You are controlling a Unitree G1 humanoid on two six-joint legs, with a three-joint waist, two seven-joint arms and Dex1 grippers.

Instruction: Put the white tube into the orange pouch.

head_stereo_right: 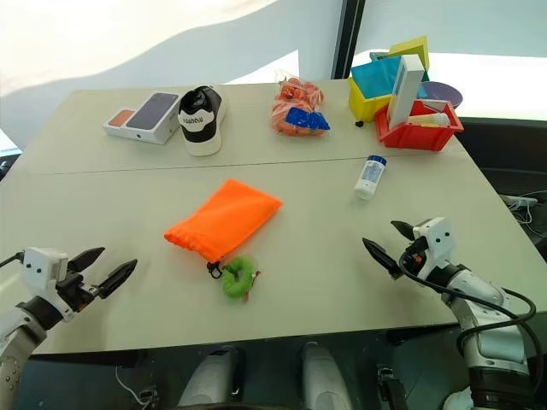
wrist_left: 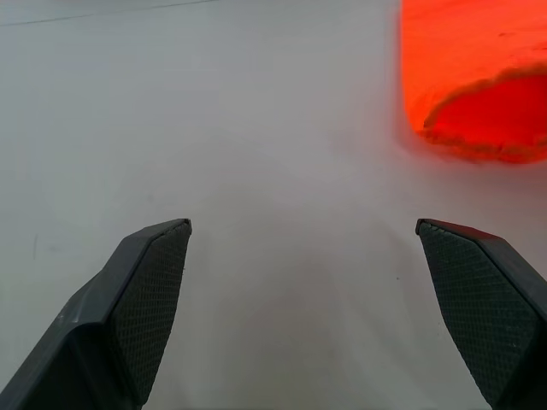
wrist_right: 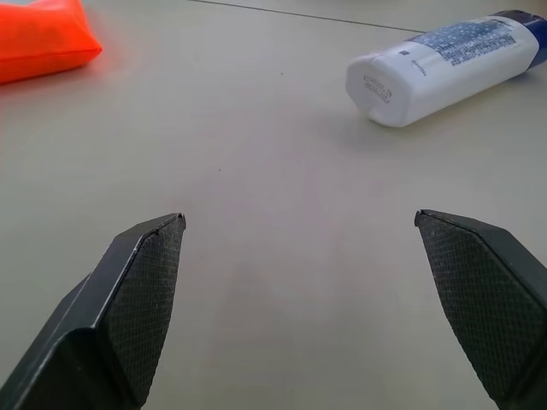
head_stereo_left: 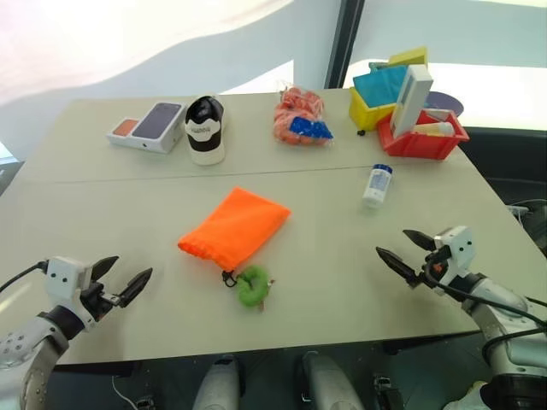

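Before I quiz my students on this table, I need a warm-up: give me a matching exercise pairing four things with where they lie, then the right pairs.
Things:
1. white tube
2. orange pouch
3. sneaker
4. tall white box

Places:
A. standing in the red bin at the far right
B. middle of the table, with a green fuzzy ring at its cord
C. lying on its side ahead of the right gripper
D. far side, beside the phone box

Pairs: 1-C, 2-B, 3-D, 4-A
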